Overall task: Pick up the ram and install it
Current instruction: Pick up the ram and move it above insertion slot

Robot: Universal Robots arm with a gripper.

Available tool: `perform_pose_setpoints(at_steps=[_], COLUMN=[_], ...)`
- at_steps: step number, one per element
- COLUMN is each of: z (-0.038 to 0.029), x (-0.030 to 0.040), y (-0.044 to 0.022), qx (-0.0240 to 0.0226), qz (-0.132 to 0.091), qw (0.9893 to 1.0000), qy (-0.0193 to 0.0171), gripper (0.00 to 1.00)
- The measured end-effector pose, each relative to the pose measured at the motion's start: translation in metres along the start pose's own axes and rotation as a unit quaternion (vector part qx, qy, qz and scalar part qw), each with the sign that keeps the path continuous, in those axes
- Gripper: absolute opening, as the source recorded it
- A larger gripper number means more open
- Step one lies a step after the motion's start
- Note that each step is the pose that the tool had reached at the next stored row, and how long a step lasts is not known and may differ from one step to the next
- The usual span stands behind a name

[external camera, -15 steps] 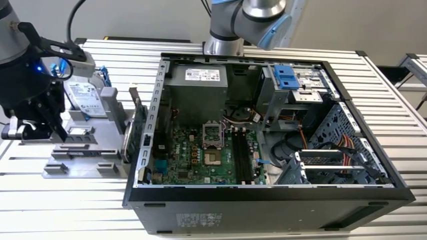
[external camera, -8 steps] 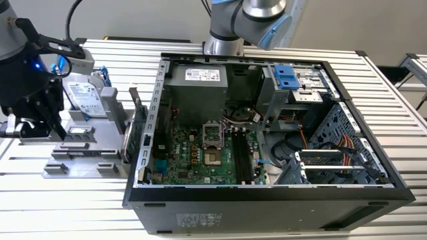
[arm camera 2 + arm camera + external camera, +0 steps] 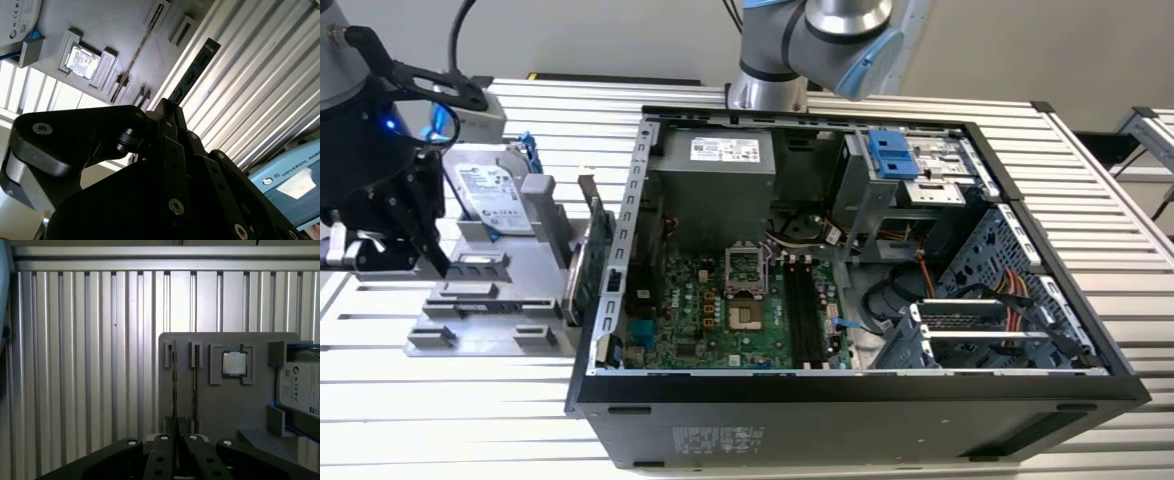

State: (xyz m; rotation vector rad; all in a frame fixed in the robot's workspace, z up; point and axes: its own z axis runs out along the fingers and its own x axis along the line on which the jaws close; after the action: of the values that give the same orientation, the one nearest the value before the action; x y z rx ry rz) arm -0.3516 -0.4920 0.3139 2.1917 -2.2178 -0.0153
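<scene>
The black two-fingered gripper [image 3: 169,106] hangs at the exterior view's left, near that edge of the ribbed aluminium tabletop [image 3: 454,420]. Its fingers [image 3: 164,441] are drawn in tight on the ram [image 3: 192,70], a long, thin, dark circuit-board stick. In the second wrist view the stick juts straight out from between the fingertips, its flat side with the black chips showing against the table's ribs.

In the first wrist view I see the ram edge-on, lined up with the outermost slot of the flat grey holder plate [image 3: 215,410]. From where I stand I can't tell whether it's still seated in that slot or lifted just clear of it. Another thin strip [image 3: 195,385] sits on edge in the slot just beside it.

Further along the same plate lie a small square silver chip [image 3: 234,363] in its own pocket and a large silver drive with a blue frame [image 3: 494,195].

The open black computer case [image 3: 854,400] lies in the middle of the tabletop, touching the plate on the exterior view's right. Its green motherboard [image 3: 700,320] faces up, well apart from the gripper and the ram
</scene>
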Motion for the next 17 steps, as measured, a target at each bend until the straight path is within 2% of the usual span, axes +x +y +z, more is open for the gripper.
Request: perform_pose_setpoints(at_steps=[17], z=[-0.0137], x=[0.0001], y=[0.0003], qx=[0.0], qz=[0.0], qw=[1.0], qy=[0.0], gripper=[0.0])
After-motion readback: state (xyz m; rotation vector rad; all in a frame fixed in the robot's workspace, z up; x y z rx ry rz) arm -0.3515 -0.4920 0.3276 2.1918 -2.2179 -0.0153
